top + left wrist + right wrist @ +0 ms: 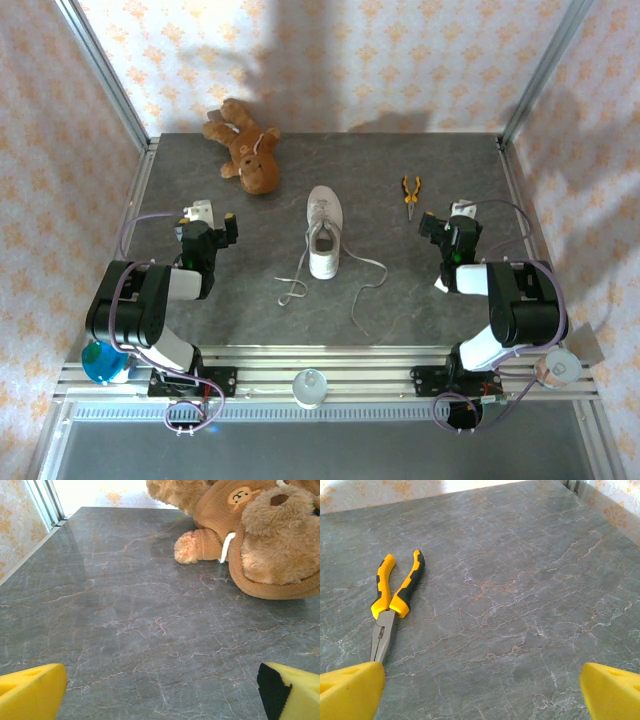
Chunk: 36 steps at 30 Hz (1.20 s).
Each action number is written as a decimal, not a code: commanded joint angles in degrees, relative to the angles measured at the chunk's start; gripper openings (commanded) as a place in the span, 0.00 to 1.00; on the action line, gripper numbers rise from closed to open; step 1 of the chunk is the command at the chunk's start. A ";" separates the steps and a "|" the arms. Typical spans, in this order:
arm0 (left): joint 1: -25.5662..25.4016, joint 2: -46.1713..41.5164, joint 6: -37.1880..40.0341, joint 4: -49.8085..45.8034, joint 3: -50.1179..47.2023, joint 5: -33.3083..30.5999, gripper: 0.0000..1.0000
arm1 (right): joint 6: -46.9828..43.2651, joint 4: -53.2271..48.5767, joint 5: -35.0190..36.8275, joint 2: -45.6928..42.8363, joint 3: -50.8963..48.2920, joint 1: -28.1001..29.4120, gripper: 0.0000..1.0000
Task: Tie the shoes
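The shoe, a small white low-top sneaker, lies in the middle of the dark stone table with its toe pointing away from the arms. Its long white laces are untied and trail loose toward the near edge on both sides. My left gripper rests to the shoe's left, well apart from it; in the left wrist view this gripper is open, with bare table between its yellow fingertips. My right gripper sits to the shoe's right, and in its own wrist view it is open and holds nothing.
A brown teddy bear lies at the back left, close ahead of the left gripper. Yellow-handled pliers lie at the back right, ahead and left of the right gripper. Metal frame posts and papered walls close in the table.
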 commanded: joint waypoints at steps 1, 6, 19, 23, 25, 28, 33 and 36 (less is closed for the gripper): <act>0.36 -1.45 1.14 -0.12 -0.70 0.10 1.00 | 0.75 -0.57 -0.28 -1.41 -0.73 -0.38 0.99; 0.36 -1.45 1.13 -0.14 -0.68 0.10 1.00 | 0.76 -0.57 -0.27 -1.37 -0.73 -0.38 0.99; 0.36 -1.45 1.07 -0.14 -0.70 0.10 1.00 | 0.79 -0.55 -0.19 -1.52 -0.77 -0.29 0.99; 0.44 -1.45 0.96 -0.23 -0.57 -0.10 1.00 | 0.83 -0.56 -0.25 -1.43 -0.78 -0.29 0.99; 0.46 -1.51 0.96 -0.18 -0.61 -0.14 1.00 | 0.77 -0.56 -0.26 -1.39 -0.78 -0.29 0.99; 0.44 -1.49 0.98 -0.18 -0.69 -0.20 1.00 | 0.77 -0.61 -0.19 -1.52 -0.74 -0.29 0.99; 0.44 -5.98 -2.16 -0.49 -2.62 -8.57 1.00 | -0.36 -3.77 -2.82 -3.00 0.56 -0.27 0.99; 0.47 -12.62 -3.00 -5.76 -3.34 -12.01 1.00 | 0.61 -17.78 -2.86 -6.99 6.55 -0.20 0.99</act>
